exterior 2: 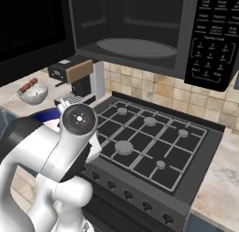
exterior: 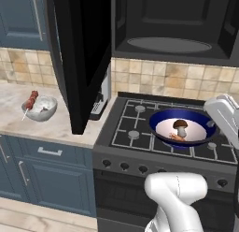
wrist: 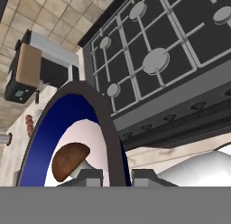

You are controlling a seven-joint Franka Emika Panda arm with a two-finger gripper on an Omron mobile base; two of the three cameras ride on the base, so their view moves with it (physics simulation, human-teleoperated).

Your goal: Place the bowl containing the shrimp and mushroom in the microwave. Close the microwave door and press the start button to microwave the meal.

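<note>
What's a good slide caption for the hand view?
Gripper clamps the blue bowl's rim, mushroom inside, above the stove.

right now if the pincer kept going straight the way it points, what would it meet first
The pincer is shut on the rim of the bowl, so the bowl already sits in its line. Beyond it, probably the coffee machine on the counter, though depth is unclear.

The large black box-shaped microwave (exterior 2: 140,34) hangs open above the black gas stove (exterior 2: 149,147), its grey round turntable (exterior 2: 136,47) bare. Far left, a pale grey bowl (exterior 2: 33,94) with a meat skewer (exterior 2: 27,86) sits on the tabletop (exterior 2: 11,93), near the black coffee machine (exterior 2: 74,76).
</note>
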